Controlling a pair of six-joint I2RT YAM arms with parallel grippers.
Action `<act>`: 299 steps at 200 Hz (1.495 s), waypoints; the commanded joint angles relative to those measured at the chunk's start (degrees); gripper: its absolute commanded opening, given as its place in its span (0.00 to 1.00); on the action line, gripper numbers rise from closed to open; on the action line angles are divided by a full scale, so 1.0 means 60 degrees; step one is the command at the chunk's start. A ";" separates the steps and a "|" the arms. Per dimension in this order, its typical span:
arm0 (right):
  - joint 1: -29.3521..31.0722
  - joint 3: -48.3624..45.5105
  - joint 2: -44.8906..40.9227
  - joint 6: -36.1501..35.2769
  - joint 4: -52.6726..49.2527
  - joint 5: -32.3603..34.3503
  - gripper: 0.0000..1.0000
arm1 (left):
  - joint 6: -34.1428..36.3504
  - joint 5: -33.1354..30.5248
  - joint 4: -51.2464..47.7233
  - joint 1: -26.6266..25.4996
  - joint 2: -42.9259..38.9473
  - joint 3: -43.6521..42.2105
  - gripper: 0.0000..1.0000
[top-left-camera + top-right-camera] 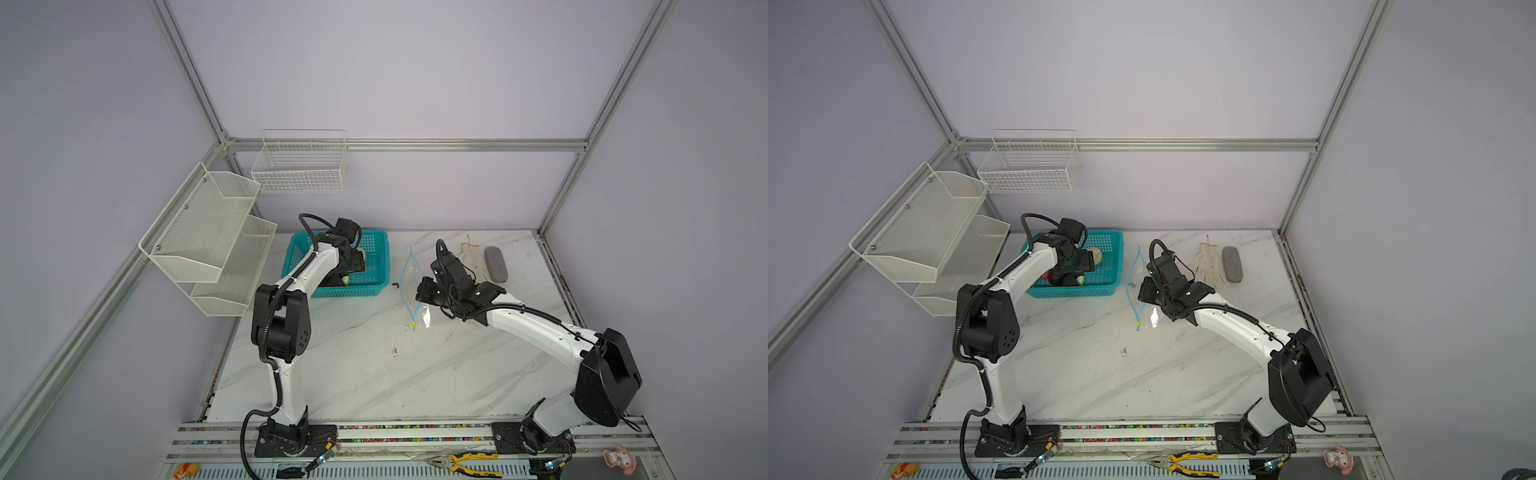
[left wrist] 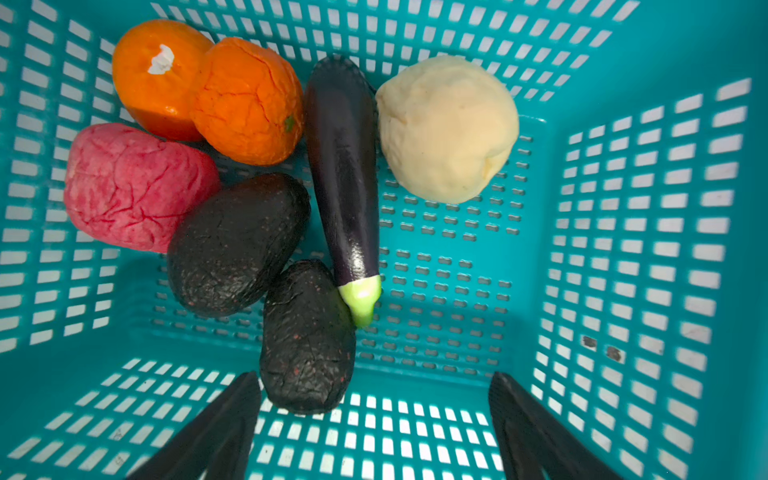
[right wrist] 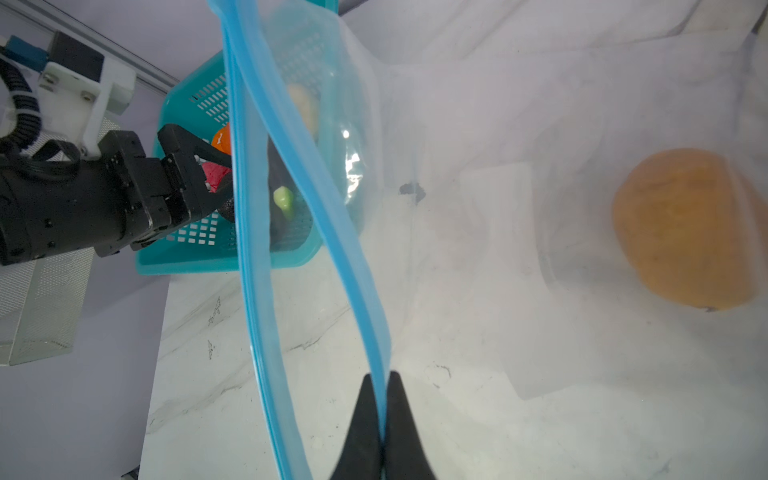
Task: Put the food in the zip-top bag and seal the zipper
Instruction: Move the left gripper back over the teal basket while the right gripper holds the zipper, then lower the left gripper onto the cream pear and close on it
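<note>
Several pieces of food lie in the teal basket [image 2: 631, 232]: two orange balls [image 2: 249, 99], a pink ball [image 2: 133, 187], a cream ball [image 2: 446, 129], a dark eggplant [image 2: 343, 174] and two black-brown lumps [image 2: 307, 336]. My left gripper [image 2: 378, 395] hangs open inside the basket, just over the nearer lump. My right gripper [image 3: 380, 382] is shut on one light-blue strip of the zipper [image 3: 332, 232], holding the zip-top bag [image 3: 498, 208] with its mouth open. A yellow-orange ball [image 3: 685, 228] lies inside the bag. The yellow slider [image 1: 413, 323] sits at the zipper's near end.
The basket [image 1: 374, 249] stands at the back, left of the bag [image 1: 409, 278]. A white glove [image 1: 473, 257] and a grey case [image 1: 496, 264] lie behind my right arm. White wire racks [image 1: 208, 237] hang on the left wall. Pliers [image 1: 465, 463] lie on the front rail.
</note>
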 commanded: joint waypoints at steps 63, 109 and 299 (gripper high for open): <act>-0.0032 -0.0032 0.0370 -0.0362 0.0466 -0.0427 0.00 | 0.0569 -0.0413 0.0481 0.0177 0.1383 0.2266 0.80; -0.0031 -0.0239 0.0234 -0.0282 0.0670 -0.0496 0.00 | 0.0563 0.1053 0.2576 0.0155 0.1139 0.1307 0.79; -0.0032 0.0053 0.0486 -0.0143 0.0448 -0.0342 0.00 | 0.0929 -0.0047 0.2075 0.0085 0.3192 0.3363 0.95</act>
